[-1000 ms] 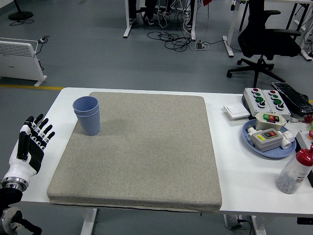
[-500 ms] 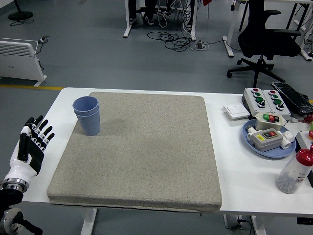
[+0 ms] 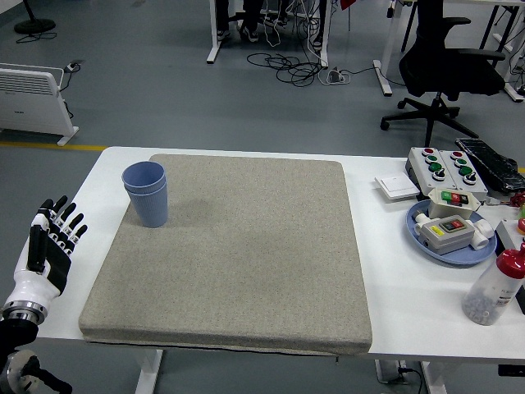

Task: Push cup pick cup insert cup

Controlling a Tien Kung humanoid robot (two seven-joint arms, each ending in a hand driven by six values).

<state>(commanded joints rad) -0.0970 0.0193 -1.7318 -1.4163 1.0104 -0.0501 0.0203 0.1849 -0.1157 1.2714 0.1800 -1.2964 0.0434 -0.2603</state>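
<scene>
Two blue cups (image 3: 146, 192) stand nested upright, one inside the other, on the grey mat (image 3: 238, 254) near its far left corner. My left hand (image 3: 51, 240) hovers at the table's left edge, below and left of the cups, fingers spread and holding nothing. It is well apart from the cups. My right hand is out of the picture.
On the right of the white table (image 3: 385, 271) sit a blue plate (image 3: 418, 234) with button boxes, a control box (image 3: 447, 168), a white pad (image 3: 399, 188) and a clear bottle with a red cap (image 3: 495, 287).
My left hand has stayed in practically the same place. The cups have not moved.
</scene>
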